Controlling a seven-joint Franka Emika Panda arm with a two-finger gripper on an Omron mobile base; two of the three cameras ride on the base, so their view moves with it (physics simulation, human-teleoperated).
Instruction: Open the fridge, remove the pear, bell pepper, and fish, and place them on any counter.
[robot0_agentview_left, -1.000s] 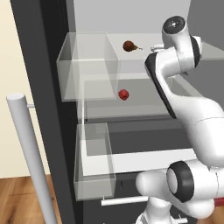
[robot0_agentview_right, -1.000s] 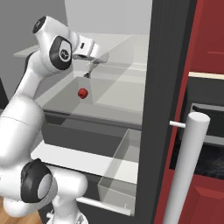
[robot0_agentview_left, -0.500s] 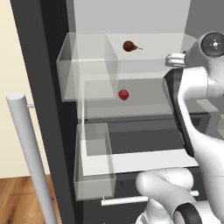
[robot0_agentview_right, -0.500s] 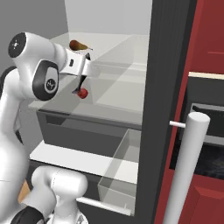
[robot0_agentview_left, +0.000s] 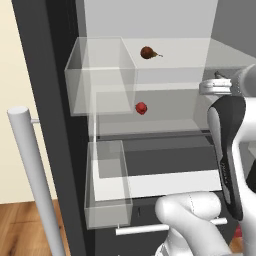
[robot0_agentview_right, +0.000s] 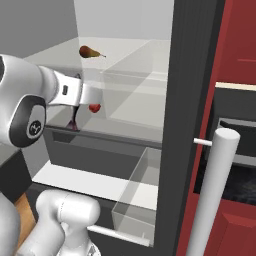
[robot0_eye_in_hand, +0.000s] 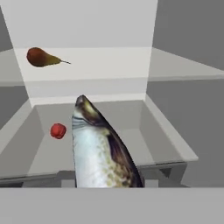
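Since the earlier frames the arm has swung back out of the fridge (robot0_agentview_left: 55, 75) interior: in the left base view its wrist now sits at 3 o'clock, and the red bell pepper (robot0_agentview_left: 141, 108) that the arm half covered is in full sight. The pear (robot0_agentview_left: 148, 52) and pepper have not shifted.

In the hand view the fish (robot0_eye_in_hand: 98, 148) rises from 6 o'clock, its pointed end toward 12, silvery belly on the left and dark mottled back on the right. It appears carried by the hand (robot0_agentview_right: 74, 120), but the fingertips are hidden behind it, so I cannot tell how far they are closed. In the right base view a thin dark shape hangs below the wrist, just beside the pepper (robot0_agentview_right: 94, 107).

The pear (robot0_eye_in_hand: 41, 57) lies on the upper shelf at 10 o'clock, stem pointing right. The pepper (robot0_eye_in_hand: 57, 131) lies on the lower shelf at 9 o'clock, apart from the fish, with bare shelf floor to its right.

The open door with clear bins stands at the left edge of the left base view, its silver handle (robot0_agentview_left: 35, 180) in front; the opening between is free.
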